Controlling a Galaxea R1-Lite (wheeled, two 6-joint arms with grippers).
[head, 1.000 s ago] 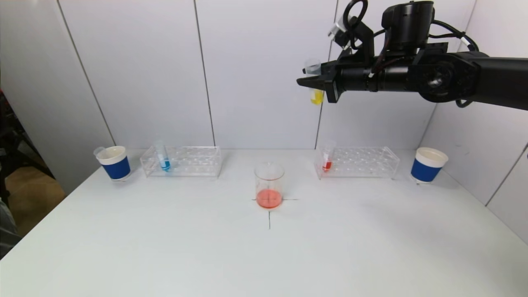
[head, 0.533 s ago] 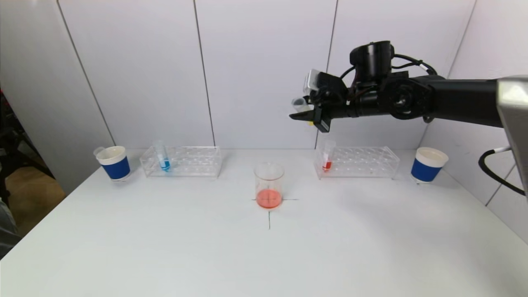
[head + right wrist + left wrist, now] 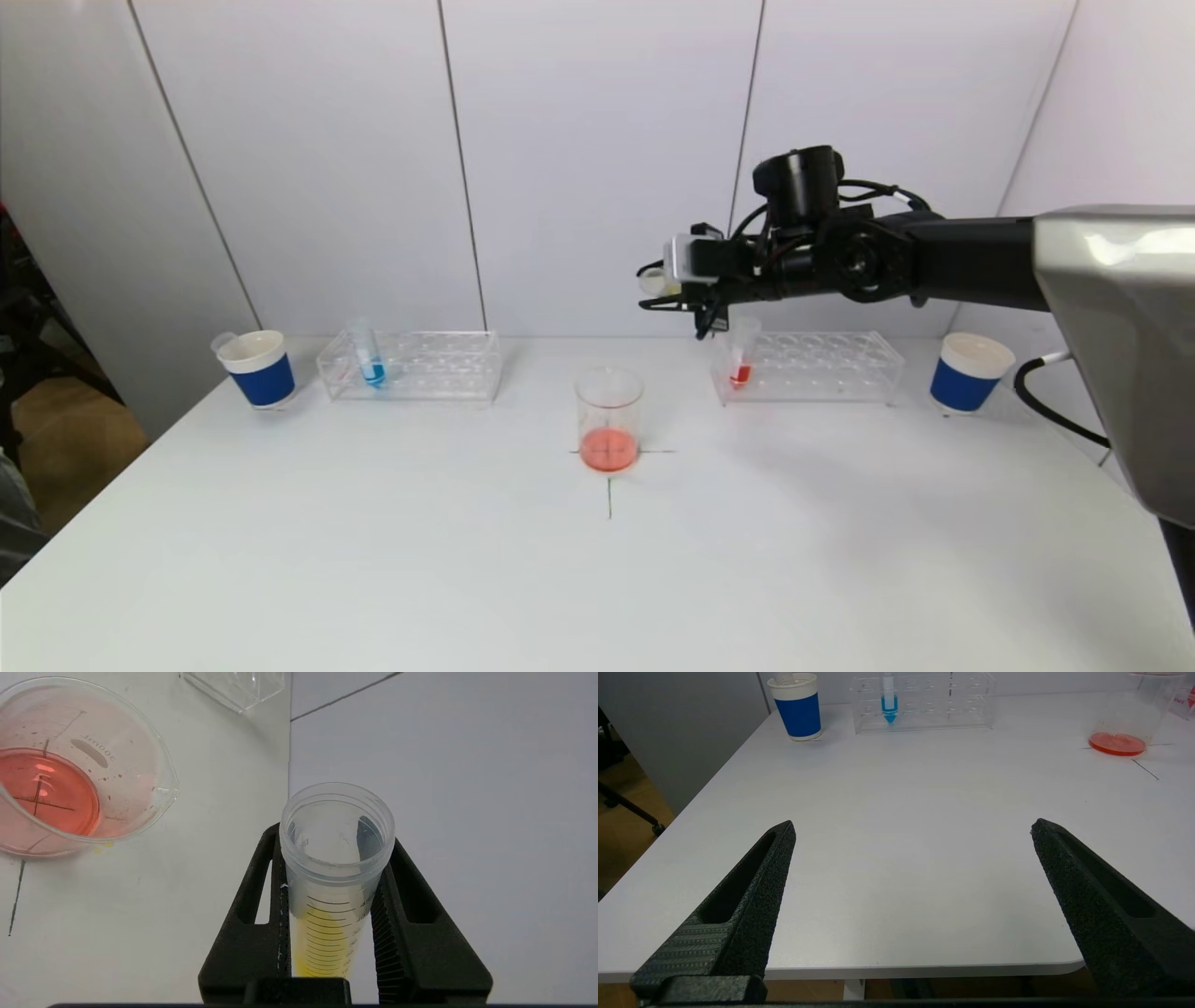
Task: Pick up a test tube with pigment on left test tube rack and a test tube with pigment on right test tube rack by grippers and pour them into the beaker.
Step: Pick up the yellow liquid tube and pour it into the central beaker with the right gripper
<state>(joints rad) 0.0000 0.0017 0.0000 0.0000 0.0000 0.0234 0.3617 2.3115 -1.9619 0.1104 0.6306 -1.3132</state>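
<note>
My right gripper is shut on a test tube with yellow pigment, held tilted in the air to the right of and behind the beaker. The tube's open mouth points left. The beaker holds red-orange liquid and shows in the right wrist view. The left rack holds a blue-pigment tube. The right rack holds a red-pigment tube. My left gripper is open and empty, raised near the table's front left edge.
A blue-and-white paper cup stands left of the left rack, with an empty tube in it. Another cup stands right of the right rack. A black cross is marked on the white table under the beaker. Small yellow drops lie beside the beaker.
My right arm has come down and leftward toward the beaker while rolling, so the yellow tube has gone from upright to tilted. The left arm has not moved.
</note>
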